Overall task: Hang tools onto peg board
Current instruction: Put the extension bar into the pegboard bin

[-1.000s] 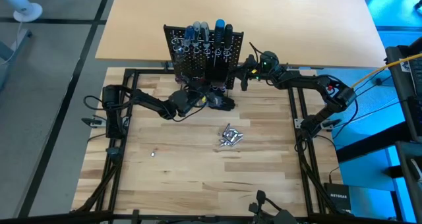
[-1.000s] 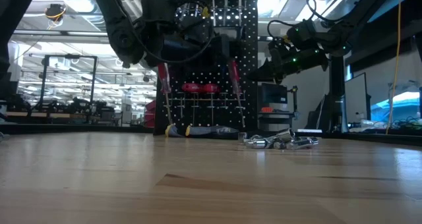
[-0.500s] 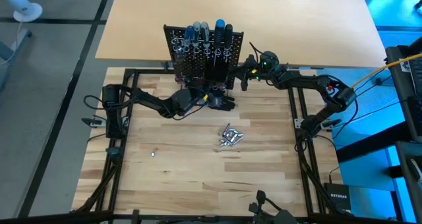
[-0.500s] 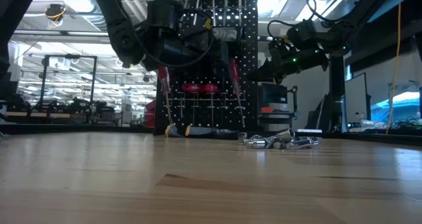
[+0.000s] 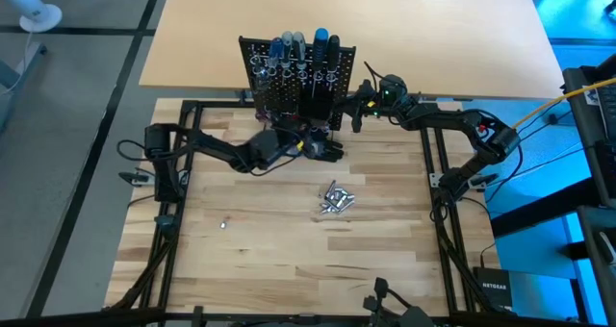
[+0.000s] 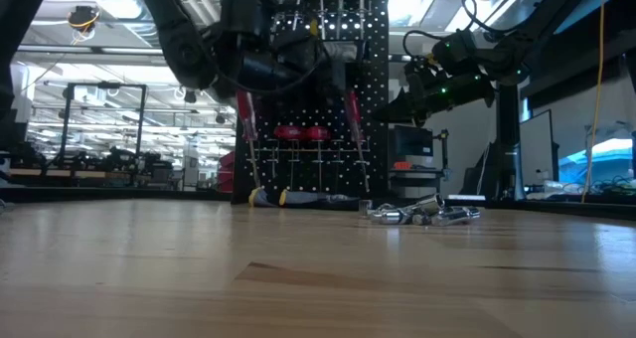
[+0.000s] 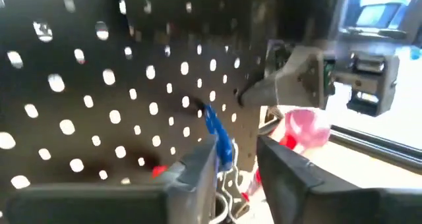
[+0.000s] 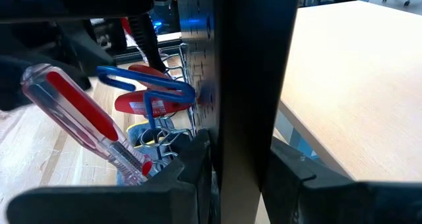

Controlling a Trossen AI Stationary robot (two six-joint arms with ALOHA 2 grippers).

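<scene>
My left gripper (image 7: 236, 159) hovers at the peg board's (image 5: 296, 75) front face, fingers parted around a blue hook (image 7: 217, 135) that sits just ahead between them, nothing clearly held. My right gripper (image 8: 239, 159) clamps the board's side edge, steadying it. Loose silver pieces (image 5: 335, 199) lie on the table out in front of the board, about midway between my arms.

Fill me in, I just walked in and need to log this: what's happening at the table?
The right gripper clamps the edge of the peg board, steadying it. The left gripper is right against the board's front face, a blue hook between its fingers. Small silver pieces lie loose on the table.
</scene>
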